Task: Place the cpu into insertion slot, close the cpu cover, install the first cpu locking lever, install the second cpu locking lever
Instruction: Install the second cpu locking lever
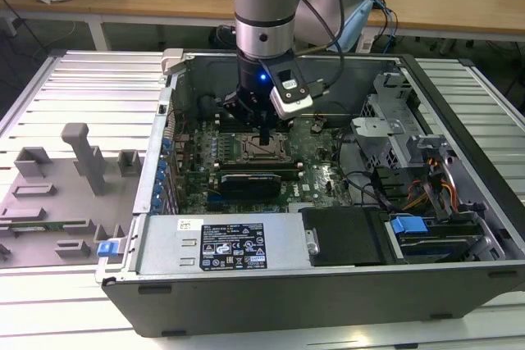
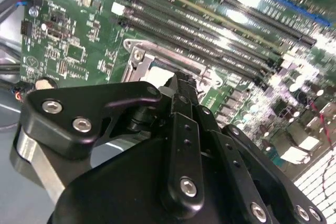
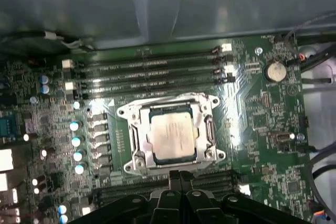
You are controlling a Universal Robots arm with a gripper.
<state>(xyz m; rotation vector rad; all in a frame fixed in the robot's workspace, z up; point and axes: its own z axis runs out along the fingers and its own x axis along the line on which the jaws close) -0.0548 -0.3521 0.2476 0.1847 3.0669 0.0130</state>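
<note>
Cpu (image 3: 172, 139) pale, square, seated flat in slot (image 3: 137, 142) among memory slots (image 3: 149, 69) on green motherboard (image 3: 265, 145), cover (image 3: 168, 103) down around it; gripper (image 3: 180, 173) pressed together, just beside.

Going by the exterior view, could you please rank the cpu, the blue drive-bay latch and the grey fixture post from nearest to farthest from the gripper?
1. cpu: in the socket, directly under the gripper.
2. blue drive-bay latch: inside the case, toward the exterior view's right.
3. grey fixture post: outside the case, at the exterior view's left.

Slatted metal table (image 1: 74, 79) carries an open computer case (image 1: 328, 284) and, apparently, grey fixtures (image 1: 57, 194)
</note>
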